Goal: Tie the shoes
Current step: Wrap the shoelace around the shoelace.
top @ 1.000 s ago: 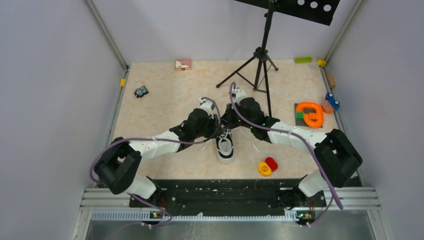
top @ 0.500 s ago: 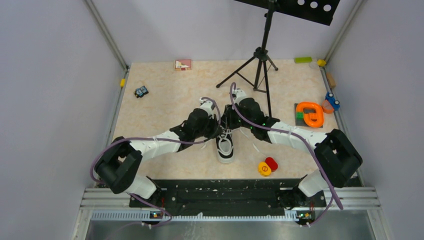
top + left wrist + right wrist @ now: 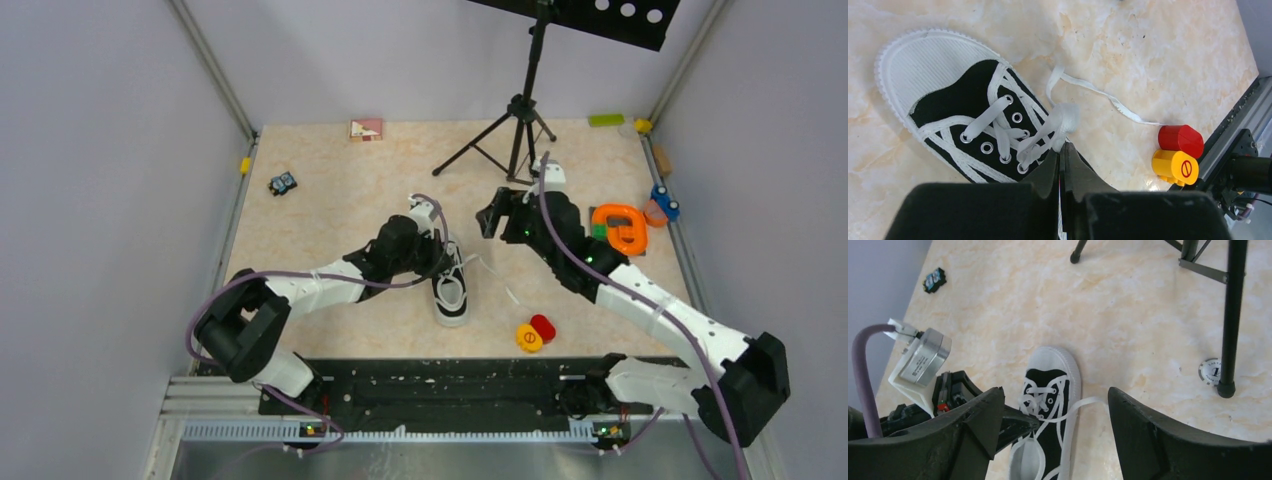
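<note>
The shoe [image 3: 452, 292] is a small black sneaker with a white toe cap, lying mid-table with its toe away from the arm bases. My left gripper [image 3: 443, 256] is over its lacing. In the left wrist view the gripper [image 3: 1062, 148] is shut on a bunched white lace [image 3: 1057, 124] above the eyelets of the shoe [image 3: 948, 95]. A loose lace end [image 3: 1098, 93] trails off across the table. My right gripper [image 3: 490, 214] hangs open above and to the right of the shoe, holding nothing. In its wrist view the gripper [image 3: 1054, 393] frames the shoe [image 3: 1050, 372] far below.
A black tripod stand [image 3: 520, 120] is behind the shoe, one foot beside a round token [image 3: 1210, 371]. Red and yellow cylinders [image 3: 535, 333] lie near the front edge. An orange ring toy [image 3: 620, 228] is at right, a small toy car [image 3: 283, 183] at back left.
My right gripper has opened, let go at the shoe and pulled up and away to the right. My left gripper has closed on the lace and stayed at the shoe.
</note>
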### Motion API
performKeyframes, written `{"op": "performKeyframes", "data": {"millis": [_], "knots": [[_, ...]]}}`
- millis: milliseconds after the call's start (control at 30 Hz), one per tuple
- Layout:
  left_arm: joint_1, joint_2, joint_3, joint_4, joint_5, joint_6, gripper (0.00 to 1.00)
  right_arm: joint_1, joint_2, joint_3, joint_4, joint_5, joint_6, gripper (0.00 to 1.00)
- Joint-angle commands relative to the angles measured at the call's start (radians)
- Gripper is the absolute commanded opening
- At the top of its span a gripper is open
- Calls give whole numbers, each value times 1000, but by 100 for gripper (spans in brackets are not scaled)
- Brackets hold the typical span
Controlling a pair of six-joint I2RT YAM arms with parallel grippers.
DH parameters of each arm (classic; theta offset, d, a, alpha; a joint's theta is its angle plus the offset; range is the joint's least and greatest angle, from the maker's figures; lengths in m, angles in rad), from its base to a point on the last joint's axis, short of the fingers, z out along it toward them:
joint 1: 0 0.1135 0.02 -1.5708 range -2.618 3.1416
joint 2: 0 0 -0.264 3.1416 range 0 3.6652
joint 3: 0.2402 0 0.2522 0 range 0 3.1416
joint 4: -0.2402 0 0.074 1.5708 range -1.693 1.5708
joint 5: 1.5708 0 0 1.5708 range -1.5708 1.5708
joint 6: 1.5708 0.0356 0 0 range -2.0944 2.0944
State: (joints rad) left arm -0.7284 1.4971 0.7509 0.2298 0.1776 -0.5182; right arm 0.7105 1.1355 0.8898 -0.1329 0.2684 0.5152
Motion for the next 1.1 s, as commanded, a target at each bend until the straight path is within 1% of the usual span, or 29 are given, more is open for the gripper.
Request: {"op": "performKeyframes", "data": {"millis": [0,33,100,200,333,467,600,867,967,1067], "knots": [[-4,-13,23,53,36,67,0,-78,-46,-44,-80,-157,42,75],[-3,-15,23,48,36,76,0,-81,-30,-44,-69,-215,48,75],[-3,-16,21,48,41,94,0,-82,20,-29,-55,-315,54,81],[-3,-11,20,45,48,107,0,-82,110,-3,-28,-414,63,86],[-3,-6,16,42,54,108,0,-83,193,-6,78,-526,108,87],[-3,-2,17,40,56,107,0,-85,264,-4,139,-551,150,87],[-4,-4,18,40,55,104,0,-96,298,-25,213,-552,199,86],[-2,-5,19,36,60,109,0,-119,374,-52,303,-572,289,77],[-3,-5,18,35,58,112,0,-135,379,-86,375,-596,338,76],[-3,-6,18,34,58,112,0,-137,391,-86,388,-608,339,71]]}}
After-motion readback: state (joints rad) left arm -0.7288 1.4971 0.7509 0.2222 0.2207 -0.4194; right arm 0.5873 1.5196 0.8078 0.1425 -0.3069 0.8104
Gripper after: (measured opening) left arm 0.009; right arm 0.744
